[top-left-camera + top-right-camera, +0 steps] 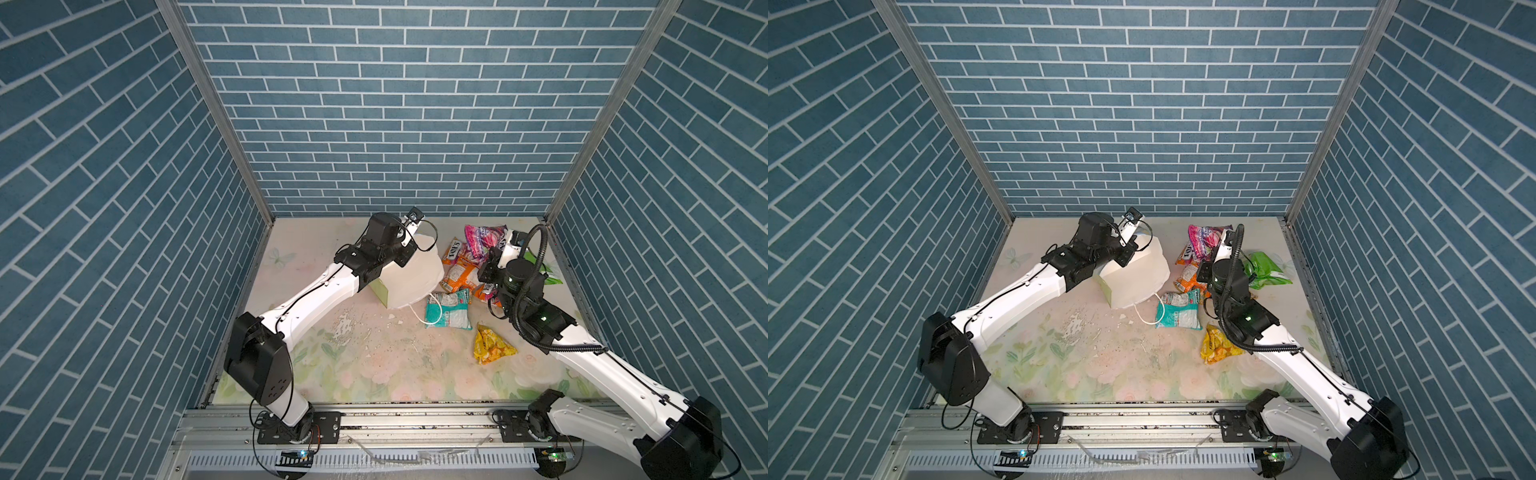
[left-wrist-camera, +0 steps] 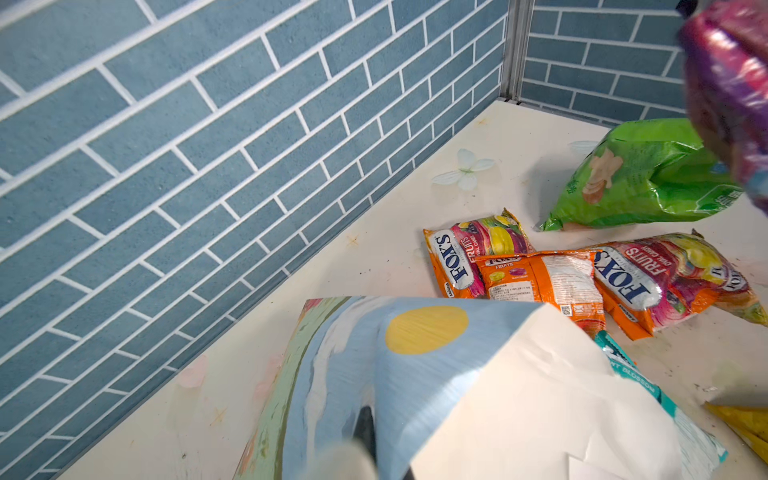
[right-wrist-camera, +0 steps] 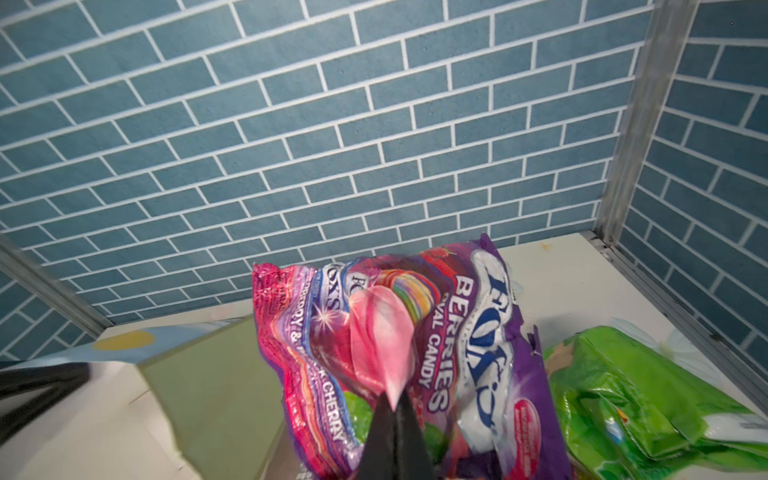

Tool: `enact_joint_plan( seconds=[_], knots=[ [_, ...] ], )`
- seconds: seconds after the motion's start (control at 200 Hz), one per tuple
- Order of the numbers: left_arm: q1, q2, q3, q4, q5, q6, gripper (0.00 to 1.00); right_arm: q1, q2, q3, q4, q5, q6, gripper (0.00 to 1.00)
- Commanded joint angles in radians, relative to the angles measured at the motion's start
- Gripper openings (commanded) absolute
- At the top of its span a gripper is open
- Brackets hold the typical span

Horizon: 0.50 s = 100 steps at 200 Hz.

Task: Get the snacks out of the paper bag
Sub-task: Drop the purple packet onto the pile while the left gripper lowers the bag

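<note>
Leaning tilted on the pale floral-print tabletop (image 1: 374,365), the tall paper bag (image 1: 411,278), with a painted sky-and-sun face, a pale green narrow side and a white interior, was seen near the centre in both top views. The left gripper (image 2: 365,419) was found clamped on the bag's painted wall, its fingers drawn together on the paper; only 1 dark finger could be made out in the left wrist view. 1 white cord handle (image 1: 417,314) of the bag was draped across a teal-and-white crinkly packet (image 1: 449,309) lying just beside the bag.

The right gripper (image 3: 395,415) was seen pinched closed on a pink fold of a purple-and-pink crinkly FOX'S packet (image 3: 457,332), which was held off the tabletop near the back wall.

3 orange FOX'S packets (image 2: 461,257) (image 2: 544,282) (image 2: 673,282) were spread on the tabletop, touching and partly overlapping, between the bag and a bright green plastic packet (image 2: 648,178). A yellow-orange crinkly packet (image 1: 492,345) was set apart from them, nearer the front edge, beside the right arm.

Whether anything was left inside the bag could not be told.
</note>
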Motion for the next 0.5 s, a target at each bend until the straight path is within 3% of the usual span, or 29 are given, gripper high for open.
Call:
enact_joint_plan(
  seconds=[0.0, 0.495],
  knots=[
    [0.011, -0.029, -0.039, 0.06, 0.03, 0.008, 0.0, -0.04, 0.027, 0.014, -0.019, -0.006, 0.037, 0.0],
    [0.016, -0.091, -0.135, 0.137, 0.032, -0.011, 0.0, -0.262, 0.39, 0.167, -0.071, -0.14, 0.078, 0.0]
  ],
)
